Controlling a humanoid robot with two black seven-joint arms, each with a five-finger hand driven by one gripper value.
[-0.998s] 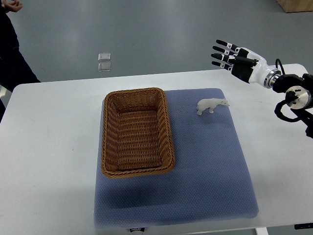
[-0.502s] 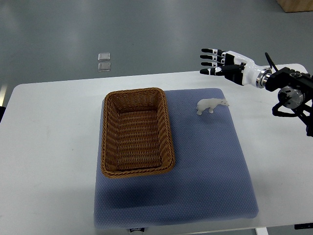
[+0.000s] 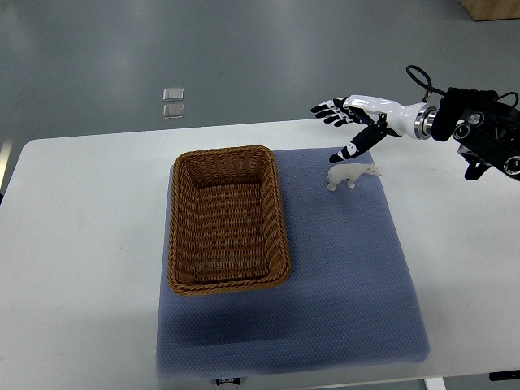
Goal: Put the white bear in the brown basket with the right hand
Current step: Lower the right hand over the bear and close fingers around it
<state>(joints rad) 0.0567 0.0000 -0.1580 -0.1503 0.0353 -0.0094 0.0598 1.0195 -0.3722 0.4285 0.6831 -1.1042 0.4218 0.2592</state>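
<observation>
A white counter [image 3: 89, 244] is carrying a blue mat [image 3: 341, 284], with the brown basket [image 3: 228, 218] sitting empty on its left part. The white bear [image 3: 352, 175] is standing on the mat's far right, while the right hand [image 3: 351, 122] is hovering just beyond it, fingers spread, gripping nothing.

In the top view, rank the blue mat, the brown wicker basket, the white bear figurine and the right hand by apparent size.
1. Blue padded mat
2. Brown wicker basket
3. Right hand, open; raised nearer the camera, so its rank is unsure
4. White bear figurine
</observation>
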